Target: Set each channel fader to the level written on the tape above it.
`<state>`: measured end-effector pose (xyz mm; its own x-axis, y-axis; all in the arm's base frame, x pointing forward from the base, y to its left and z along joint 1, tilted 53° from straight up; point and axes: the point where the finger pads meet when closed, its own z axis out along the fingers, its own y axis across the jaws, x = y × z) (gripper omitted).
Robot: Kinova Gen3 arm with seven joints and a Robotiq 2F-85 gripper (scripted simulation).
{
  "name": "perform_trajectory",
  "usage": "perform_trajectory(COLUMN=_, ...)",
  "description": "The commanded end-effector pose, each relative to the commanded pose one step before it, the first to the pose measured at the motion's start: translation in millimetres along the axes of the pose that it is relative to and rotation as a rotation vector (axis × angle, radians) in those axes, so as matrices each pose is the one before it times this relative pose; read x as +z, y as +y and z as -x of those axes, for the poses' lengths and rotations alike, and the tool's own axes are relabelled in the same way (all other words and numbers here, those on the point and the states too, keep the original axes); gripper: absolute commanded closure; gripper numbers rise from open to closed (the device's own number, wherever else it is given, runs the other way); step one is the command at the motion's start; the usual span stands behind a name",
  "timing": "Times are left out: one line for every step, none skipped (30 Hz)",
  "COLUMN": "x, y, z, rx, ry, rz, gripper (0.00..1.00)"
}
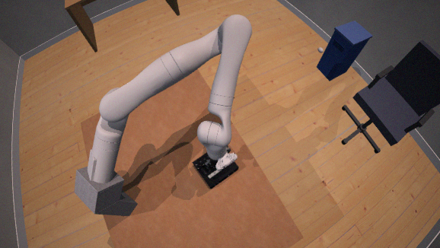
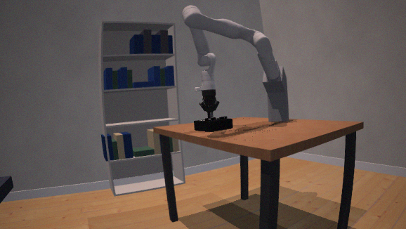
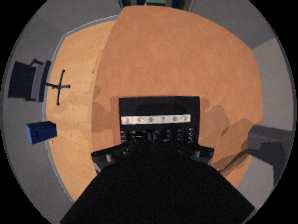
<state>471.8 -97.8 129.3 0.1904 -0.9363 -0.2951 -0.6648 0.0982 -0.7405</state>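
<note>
black lighting desk under the closed, empty gripper; pale tape strip in wrist and top views

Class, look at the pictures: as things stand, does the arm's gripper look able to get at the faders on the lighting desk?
Probably yes: the shut gripper hangs straight down over the lighting desk, fingertips at its top, nothing between them.
</note>
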Motion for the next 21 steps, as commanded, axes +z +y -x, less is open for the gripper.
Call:
perform_trajectory(x=-0.48, y=-0.56, z=2.34, rx=-0.00135, ry=-0.00072, rz=-0.00076, gripper=1.00)
perform_trajectory(x=0.00, y=0.00, z=0.62, rx=0.00000, ry=0.00000, rz=0.00000, gripper=1.00)
perform_trajectory(x=0.00, y=0.00, z=0.62, rx=0.00000, ry=0.00000, rz=0.00000, gripper=1.00)
perform_trajectory(x=0.00, y=0.00, z=0.62, rx=0.00000, ry=0.00000, rz=0.00001, gripper=1.00)
perform_trajectory(x=0.00, y=0.00, z=0.60, rx=0.00000, ry=0.00000, rz=-0.00001, gripper=1.00)
perform_trajectory(x=0.00, y=0.00, z=0.60, rx=0.00000, ry=0.00000, rz=0.00000, gripper=1.00)
perform_trajectory(x=0.00, y=0.00, z=0.59, rx=0.00000, ry=0.00000, rz=0.00000, gripper=1.00)
perform_trajectory(x=0.00, y=0.00, z=0.59, rx=0.00000, ry=0.00000, rz=0.00000, gripper=1.00)
perform_trajectory(x=0.00, y=0.00, z=0.58, rx=0.00000, ry=0.00000, rz=0.00000, gripper=1.00)
perform_trajectory(x=0.00, y=0.00, z=0.57, rx=0.00000, ry=0.00000, rz=0.00000, gripper=1.00)
perform_trajectory(x=0.00, y=0.00, z=0.56, rx=0.00000, ry=0.00000, rz=0.00000, gripper=1.00)
perform_trajectory(x=0.00, y=0.00, z=0.00, rx=0.00000, ry=0.00000, rz=0.00000, gripper=1.00)
perform_trajectory(x=0.00, y=0.00, z=0.00, rx=0.00000, ry=0.00000, rz=0.00000, gripper=1.00)
perform_trajectory(x=0.00, y=0.00, z=0.55, rx=0.00000, ry=0.00000, rz=0.00001, gripper=1.00)
perform_trajectory(x=0.00, y=0.00, z=0.54, rx=0.00000, ry=0.00000, rz=-0.00001, gripper=1.00)
perform_trajectory(x=0.00, y=0.00, z=0.52, rx=0.00000, ry=0.00000, rz=0.00000, gripper=1.00)
perform_trajectory(x=0.00, y=0.00, z=0.51, rx=0.00000, ry=0.00000, rz=0.00000, gripper=1.00)
perform_trajectory(x=0.00, y=0.00, z=0.50, rx=0.00000, ry=0.00000, rz=0.00000, gripper=1.00)
perform_trajectory(x=0.00, y=0.00, z=0.49, rx=0.00000, ry=0.00000, rz=0.00000, gripper=1.00)
perform_trajectory(x=0.00, y=0.00, z=0.47, rx=0.00000, ry=0.00000, rz=0.00000, gripper=1.00)
perform_trajectory(x=0.00, y=0.00, z=0.46, rx=0.00000, ry=0.00000, rz=0.00000, gripper=1.00)
